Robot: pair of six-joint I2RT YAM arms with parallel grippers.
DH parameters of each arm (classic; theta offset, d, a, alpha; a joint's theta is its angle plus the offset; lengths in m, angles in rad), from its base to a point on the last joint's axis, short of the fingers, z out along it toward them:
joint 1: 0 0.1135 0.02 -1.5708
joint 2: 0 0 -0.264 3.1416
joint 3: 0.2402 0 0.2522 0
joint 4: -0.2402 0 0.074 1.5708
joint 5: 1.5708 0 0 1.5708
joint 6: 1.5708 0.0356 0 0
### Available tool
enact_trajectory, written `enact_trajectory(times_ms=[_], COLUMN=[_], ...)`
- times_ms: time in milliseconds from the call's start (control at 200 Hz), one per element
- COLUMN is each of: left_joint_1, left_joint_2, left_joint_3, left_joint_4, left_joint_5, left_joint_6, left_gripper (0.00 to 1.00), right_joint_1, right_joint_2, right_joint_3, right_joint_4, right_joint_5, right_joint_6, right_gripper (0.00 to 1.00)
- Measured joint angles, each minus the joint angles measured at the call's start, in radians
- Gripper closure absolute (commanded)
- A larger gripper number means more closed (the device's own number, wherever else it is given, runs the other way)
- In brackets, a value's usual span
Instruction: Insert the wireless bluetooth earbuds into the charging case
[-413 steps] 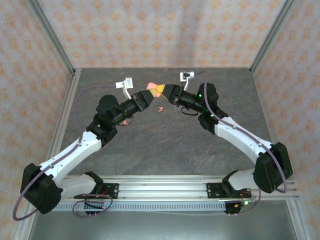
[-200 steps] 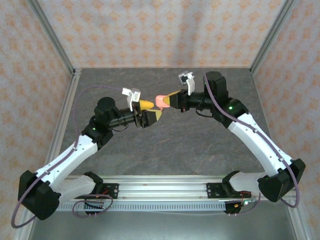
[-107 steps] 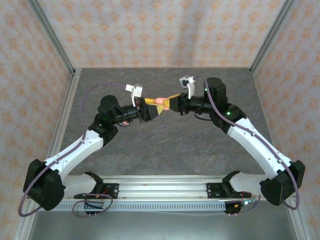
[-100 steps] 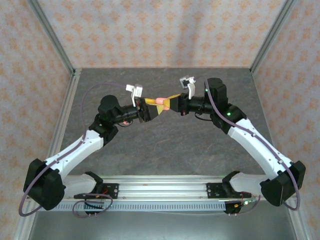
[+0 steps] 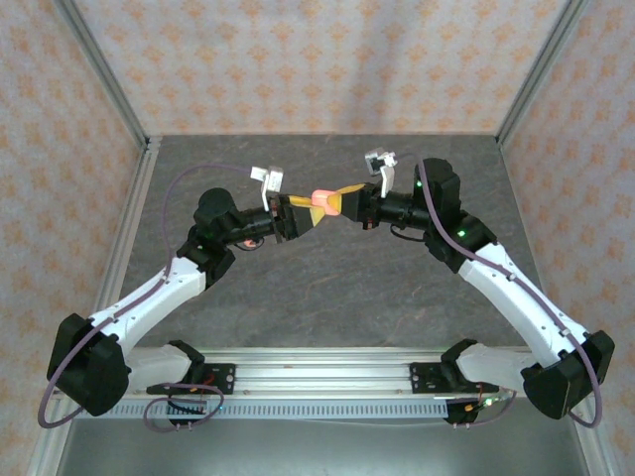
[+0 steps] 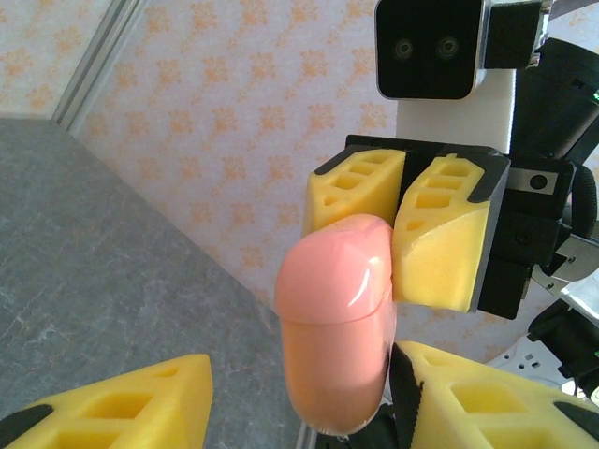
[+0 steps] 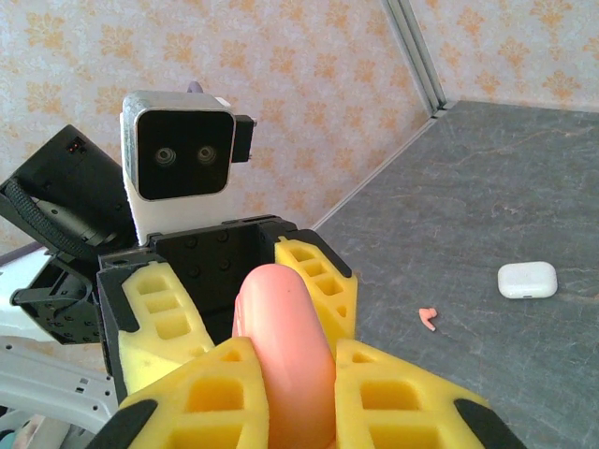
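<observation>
Two arms faced each other above the grey stone-patterned bench (image 5: 327, 297). Right hand (image 5: 340, 202) clenched a glossy coral-pink rounded charging case (image 5: 321, 199) aloft; left hand (image 5: 300, 214) stood part-open astride it, a gap on one side. One tiny coral-pink earbud (image 7: 428, 318) lay on the bench near a white pebble-shaped case (image 7: 527, 279).

Robot lab enclosure: patterned wall panels (image 5: 298, 59), aluminium frame (image 5: 100, 71), grey tabletop (image 5: 327, 288).

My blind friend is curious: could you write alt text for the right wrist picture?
The right pincer grips a pink case, whose far end sits between the yellow fingers of the left pincer. Beyond, a tiny pink earbud and a white case lie apart on the grey table.
</observation>
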Motion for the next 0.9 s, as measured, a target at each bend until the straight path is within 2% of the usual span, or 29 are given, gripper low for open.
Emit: enact_trajectory(times_ms=[335, 425, 510, 590, 650, 766, 901], left_joint_1=[0.000, 0.000, 0.000, 0.000, 0.000, 0.000, -0.004], left_joint_2=[0.000, 0.000, 0.000, 0.000, -0.002, -0.027, -0.096], left_joint_3=[0.007, 0.008, 0.013, 0.018, 0.023, 0.034, 0.034], left_joint_4=[0.004, 0.003, 0.003, 0.002, -0.009, -0.090, -0.205], left_joint_5=[0.001, 0.003, 0.005, 0.013, 0.019, 0.003, -0.048], left_joint_6=[-0.004, -0.004, -0.007, -0.004, 0.005, 0.087, 0.215], left_gripper=[0.46, 0.49, 0.57, 0.75, 0.82, 0.90, 0.94], right_joint_1=[0.000, 0.000, 0.000, 0.000, -0.001, -0.003, 0.007], right_joint_2=[0.000, 0.000, 0.000, 0.000, 0.000, 0.006, 0.022], right_joint_3=[-0.012, -0.012, -0.012, -0.012, -0.012, -0.012, -0.012], right_joint_4=[0.011, 0.016, 0.022, 0.025, 0.027, 0.029, 0.029], right_joint_5=[0.000, 0.000, 0.000, 0.000, 0.000, -0.007, -0.031], right_joint_6=[0.011, 0.013, 0.015, 0.017, 0.020, 0.025, 0.037], right_gripper=[0.87, 0.87, 0.87, 0.87, 0.86, 0.75, 0.67])
